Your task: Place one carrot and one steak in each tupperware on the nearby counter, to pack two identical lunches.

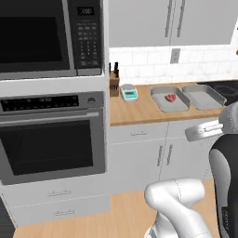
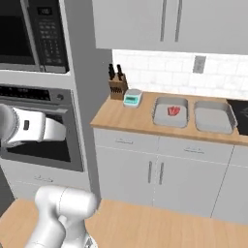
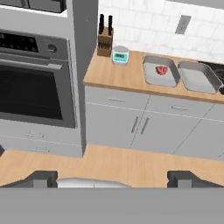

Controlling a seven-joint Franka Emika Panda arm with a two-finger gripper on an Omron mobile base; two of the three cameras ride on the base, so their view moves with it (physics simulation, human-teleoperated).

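Observation:
Two grey tupperware trays lie side by side on the wooden counter (image 1: pixel 135 110). A red steak (image 1: pixel 170 98) (image 2: pixel 173 111) (image 3: pixel 162 70) rests in the left tupperware (image 1: pixel 158 103) (image 2: pixel 160 116) (image 3: pixel 154 78). The right tupperware (image 1: pixel 204 96) (image 2: pixel 214 117) (image 3: pixel 197 78) holds nothing. No carrot is in view. My gripper (image 3: pixel 114 179) hangs open well back from the counter, above the floor, with nothing between its fingertips (image 3: pixel 41 178).
A teal-and-white scale (image 1: pixel 129 93) (image 3: pixel 120 56) and a knife block (image 1: pixel 114 83) stand at the counter's left end. A wall oven (image 1: pixel 46 139) with a microwave (image 1: pixel 37 37) above fills the left side. A dark stovetop (image 1: pixel 228 88) borders the trays on the right.

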